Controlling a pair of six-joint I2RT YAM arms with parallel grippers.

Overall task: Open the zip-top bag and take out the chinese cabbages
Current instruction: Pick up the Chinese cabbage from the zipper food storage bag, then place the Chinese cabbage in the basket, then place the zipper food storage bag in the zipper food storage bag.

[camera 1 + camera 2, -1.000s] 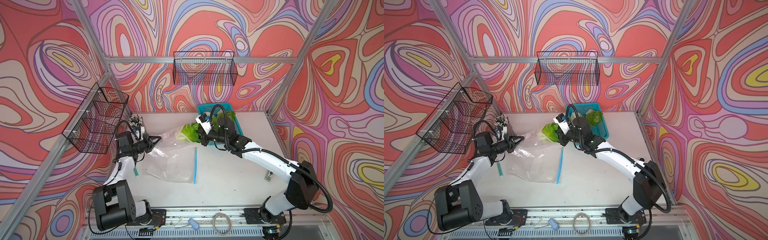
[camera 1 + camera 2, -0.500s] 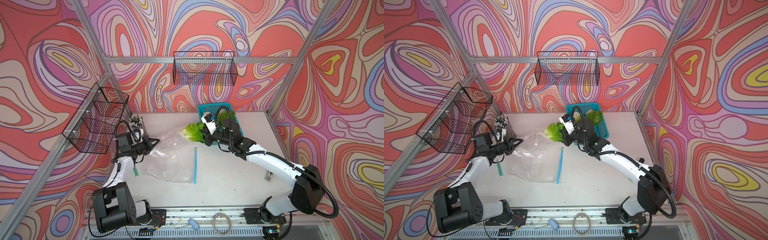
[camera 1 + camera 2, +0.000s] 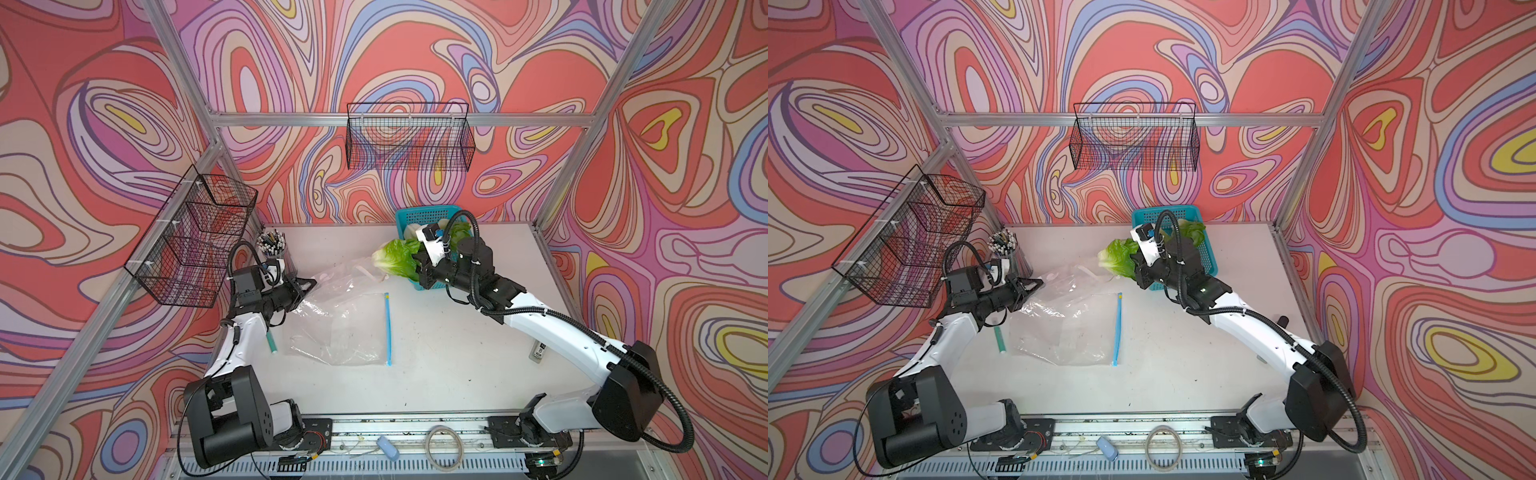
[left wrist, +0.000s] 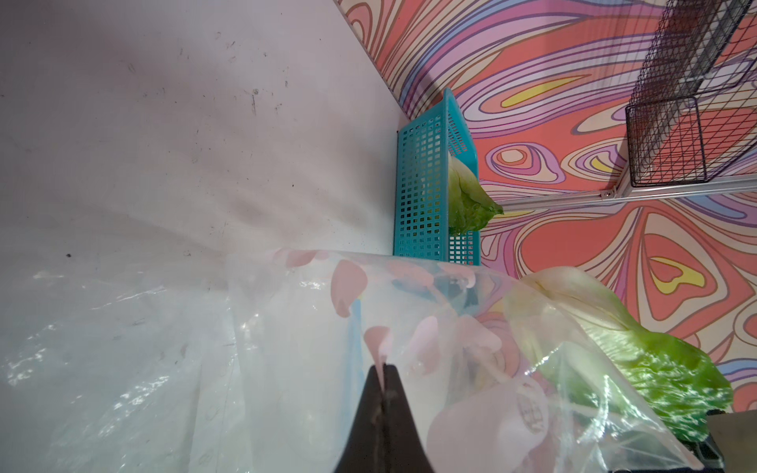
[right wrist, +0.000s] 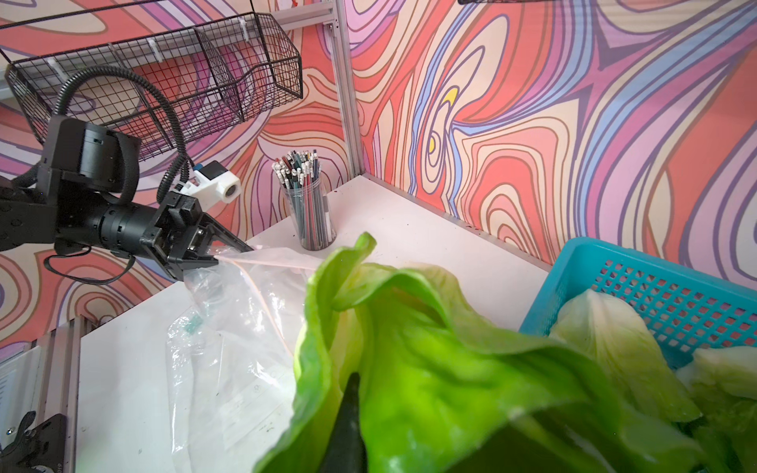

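Lying partly on the tabletop (image 3: 457, 340), its far-left part held up, at mid-frame in both top views, the zip-top bag (image 3: 336, 328) looks empty, and its faint print is unreadable. The left hand (image 3: 309, 285) is clamped on its far-left corner. Beyond, the right hand (image 3: 417, 268) is clamped on the leafy end of a cabbage (image 3: 395, 259), stem pointing frame-left, just left of the teal basket (image 3: 419, 216) holding the other chinese cabbages (image 3: 459, 232).

White table (image 3: 436, 332), lightly speckled. Teal perforated basket (image 3: 424, 212) at the far edge, against the back wall (image 3: 291, 187). Clear cup of pens (image 3: 272, 249) upright in the far left corner. Teal marker (image 3: 271, 341) lying near the left edge; small grey device (image 3: 538, 351) near the right edge. Black wire basket (image 3: 409, 141) hung on the back wall; compartmented wire rack (image 3: 195, 241) on the left wall (image 3: 83, 166). Coiled cable (image 3: 445, 446) and pale oval object (image 3: 387, 449) on the front rail (image 3: 415, 424).
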